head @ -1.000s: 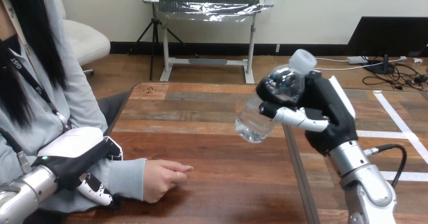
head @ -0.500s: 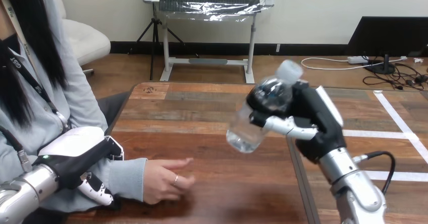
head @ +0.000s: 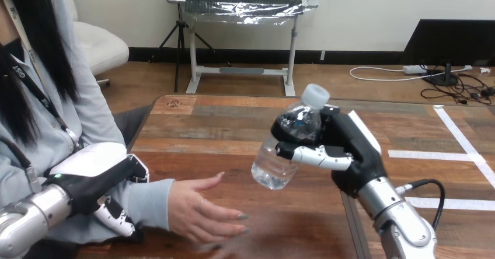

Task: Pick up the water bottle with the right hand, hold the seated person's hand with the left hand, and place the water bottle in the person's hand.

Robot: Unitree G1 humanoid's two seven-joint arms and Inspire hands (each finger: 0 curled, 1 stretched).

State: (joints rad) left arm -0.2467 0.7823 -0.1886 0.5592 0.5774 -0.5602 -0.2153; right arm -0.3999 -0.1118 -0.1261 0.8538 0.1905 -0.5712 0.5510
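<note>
A clear water bottle [head: 284,148] with a white cap hangs tilted above the table's middle, its cap toward the upper right. My right hand [head: 344,151] is shut on it, thumb across its front. The person's hand [head: 201,209] lies open, its back toward me, on the wooden table [head: 233,125] just left of and below the bottle, apart from it. My left hand [head: 96,183] sits over the person's grey-sleeved forearm at the lower left, its fingers curled down round the sleeve.
A seam [head: 350,212] between two tabletops runs under my right forearm. White tape lines [head: 461,148] mark the right tabletop. The person sits close at the left edge of the table.
My right hand has carried the bottle left and lower, toward the person's hand. The person's hand has turned from a loose fist to an open hand, its back still toward me. My left hand stays on the forearm.
</note>
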